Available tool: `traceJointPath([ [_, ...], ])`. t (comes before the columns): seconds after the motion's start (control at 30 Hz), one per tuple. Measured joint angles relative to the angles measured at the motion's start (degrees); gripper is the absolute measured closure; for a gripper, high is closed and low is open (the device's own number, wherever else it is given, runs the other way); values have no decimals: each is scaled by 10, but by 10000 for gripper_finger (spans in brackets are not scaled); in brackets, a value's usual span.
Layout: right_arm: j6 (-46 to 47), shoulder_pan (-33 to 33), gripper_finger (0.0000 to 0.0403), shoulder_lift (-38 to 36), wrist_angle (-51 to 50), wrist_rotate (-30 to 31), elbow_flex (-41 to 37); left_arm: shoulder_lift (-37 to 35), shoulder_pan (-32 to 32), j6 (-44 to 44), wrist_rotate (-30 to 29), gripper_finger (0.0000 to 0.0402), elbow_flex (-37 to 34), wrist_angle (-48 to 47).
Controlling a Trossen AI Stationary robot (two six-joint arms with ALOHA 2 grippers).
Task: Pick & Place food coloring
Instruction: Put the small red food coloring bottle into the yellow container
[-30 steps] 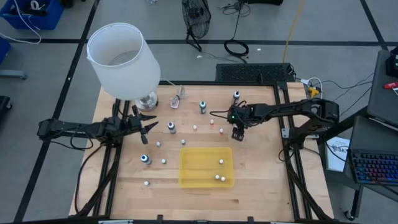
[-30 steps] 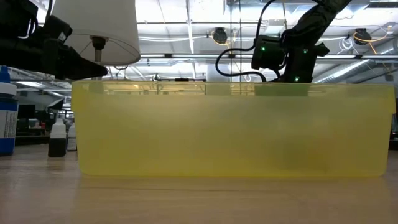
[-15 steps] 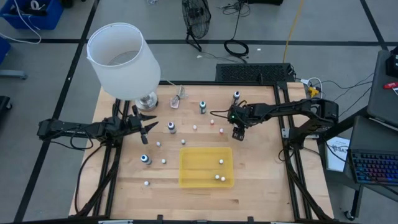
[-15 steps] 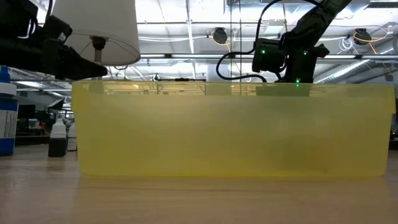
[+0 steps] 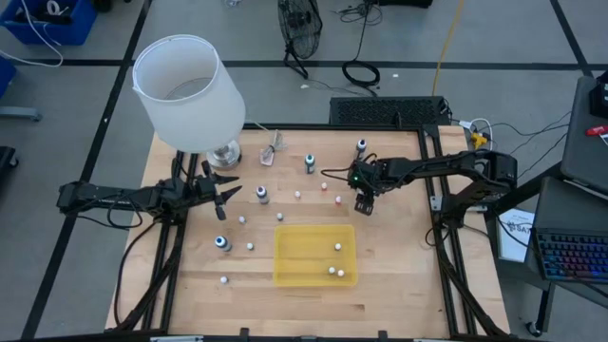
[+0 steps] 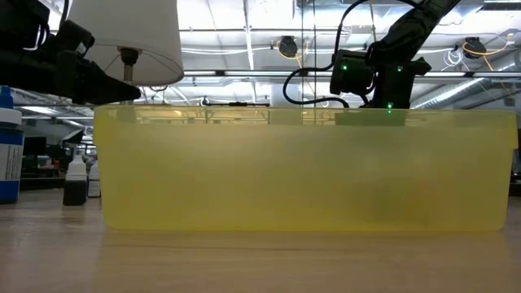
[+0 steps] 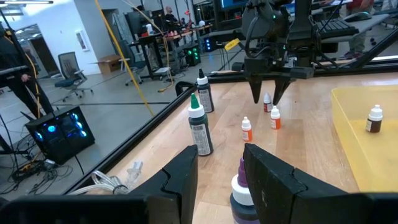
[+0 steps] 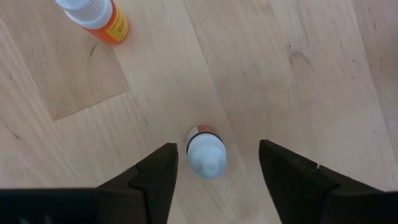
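Note:
Food coloring bottles stand scattered on the wooden table (image 5: 190, 266). My right gripper (image 5: 362, 205) hangs open, pointing down over a tiny red bottle with a white cap (image 8: 206, 152). That bottle stands upright between the fingertips (image 8: 163, 163), untouched, and is also in the left wrist view (image 7: 267, 102). An orange bottle (image 8: 93, 15) stands close by. The yellow tray (image 5: 285, 255) near the front holds three small bottles. My left gripper (image 5: 228, 193) waits open and level at the left, short of a purple bottle (image 7: 241, 186).
A white-shaded lamp (image 5: 185, 90) stands at the far left, a clear pinkish object (image 5: 273, 152) beside it. Taller dark bottles (image 5: 310, 163) (image 5: 361, 147) (image 5: 221, 243) stand about. In the low view the tray's wall (image 6: 301, 171) hides the right gripper's fingers.

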Motion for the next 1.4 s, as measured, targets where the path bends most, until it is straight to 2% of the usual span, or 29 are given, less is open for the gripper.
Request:
traceJointPath([
  [0.33,0,0,284,0,0,-1,0,0,0,0,0,270,0,0],
  [0.6,-7,0,335,-1,0,-2,0,0,0,0,0,270,0,0],
  [1.07,-40,0,347,-2,1,-1,0,0,0,0,0,270,0,0],
  [1.4,-25,34,349,-73,7,0,1,0,0,0,0,270,0,0],
])
